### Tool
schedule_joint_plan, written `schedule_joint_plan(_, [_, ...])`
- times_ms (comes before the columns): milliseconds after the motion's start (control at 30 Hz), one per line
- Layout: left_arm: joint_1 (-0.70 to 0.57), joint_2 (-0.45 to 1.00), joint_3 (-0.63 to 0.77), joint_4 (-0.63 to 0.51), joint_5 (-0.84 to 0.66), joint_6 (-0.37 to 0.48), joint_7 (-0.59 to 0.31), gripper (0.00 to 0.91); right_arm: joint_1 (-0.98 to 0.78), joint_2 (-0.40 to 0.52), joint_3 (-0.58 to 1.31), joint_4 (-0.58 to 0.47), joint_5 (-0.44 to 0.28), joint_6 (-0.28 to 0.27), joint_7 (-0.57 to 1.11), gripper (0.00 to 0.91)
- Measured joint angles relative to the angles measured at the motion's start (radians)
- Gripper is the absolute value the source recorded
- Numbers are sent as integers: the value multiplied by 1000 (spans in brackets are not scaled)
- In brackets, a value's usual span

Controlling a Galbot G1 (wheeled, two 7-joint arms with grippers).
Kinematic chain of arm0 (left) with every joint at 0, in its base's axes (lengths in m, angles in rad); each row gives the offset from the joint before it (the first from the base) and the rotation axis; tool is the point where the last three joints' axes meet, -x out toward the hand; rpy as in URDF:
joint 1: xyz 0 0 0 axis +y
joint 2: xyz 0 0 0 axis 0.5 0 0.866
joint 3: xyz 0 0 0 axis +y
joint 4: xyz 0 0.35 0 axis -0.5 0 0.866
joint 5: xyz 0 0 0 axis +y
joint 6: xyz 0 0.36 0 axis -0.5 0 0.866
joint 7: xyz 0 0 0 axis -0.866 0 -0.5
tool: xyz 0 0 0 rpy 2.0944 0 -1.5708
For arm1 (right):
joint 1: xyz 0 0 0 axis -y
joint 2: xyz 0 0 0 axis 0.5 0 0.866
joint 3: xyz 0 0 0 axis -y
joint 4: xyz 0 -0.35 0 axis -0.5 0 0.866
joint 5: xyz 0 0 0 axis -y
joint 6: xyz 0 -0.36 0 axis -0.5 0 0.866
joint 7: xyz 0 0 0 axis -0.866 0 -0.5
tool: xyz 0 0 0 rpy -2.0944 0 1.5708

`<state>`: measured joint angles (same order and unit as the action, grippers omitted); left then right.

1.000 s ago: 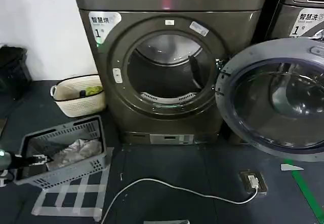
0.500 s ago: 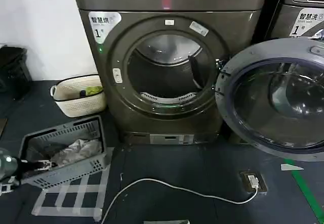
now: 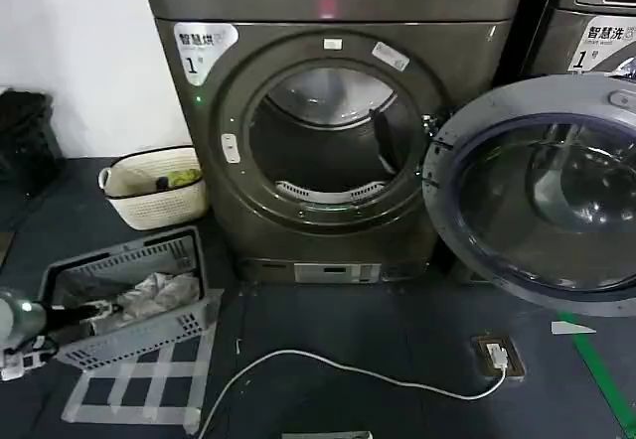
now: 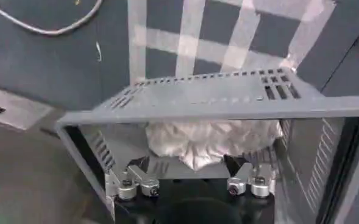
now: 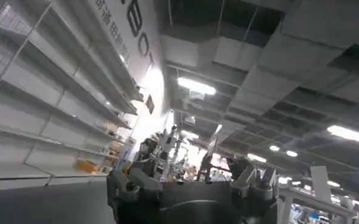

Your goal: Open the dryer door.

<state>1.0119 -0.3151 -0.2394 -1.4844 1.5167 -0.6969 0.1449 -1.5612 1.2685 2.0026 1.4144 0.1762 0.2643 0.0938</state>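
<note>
My left end effector (image 3: 84,312) sits at the lower left of the head frame, low over the floor, with its fingers reaching over the near rim of the grey slotted plastic laundry basket (image 3: 149,328). In the left wrist view the two fingers (image 4: 133,181) stand spread, one either side of the crumpled pale cloth (image 4: 209,139) that lies in the basket, and I see nothing pinched between them.

The right end effector (image 5: 191,182) points up towards a ceiling with strip lights and shelving, well away from the work. It looks parted and empty, though I would not swear to it.

From the left end effector, the dark grey front-loading dryer (image 3: 333,131) lies up and to the right, in the centre of the head frame. Its round glass-windowed door (image 3: 537,196) is further right again, at the frame's right edge. The door already hangs swung wide on its hinge side at the right of the drum opening (image 3: 328,141), its inner face turned towards me.

I judge the task's aim met as things lie: the door stands open. It is well apart from the left end effector, across the whole width of the dryer. If anything more were asked of the door, the right arm would be the nearer side for it.
</note>
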Motion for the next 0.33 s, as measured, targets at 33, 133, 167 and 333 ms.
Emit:
schedule_joint_plan(33, [-3, 0, 3, 0, -2, 10, 1, 907, 0, 0, 0, -1, -1, 0, 0, 907])
schedule_joint_plan(133, [-16, 1, 19, 3, -9, 28, 2, 907, 2, 1, -2, -3, -3, 1, -2, 907])
schedule_joint_plan(167, [-22, 1, 24, 3, -10, 28, 2, 907, 3, 1, -4, -3, -4, 1, -2, 907])
schedule_joint_plan(333, [-33, 2, 39, 7, -19, 31, 2, 907, 7, 1, -5, -5, -7, 2, -3, 907])
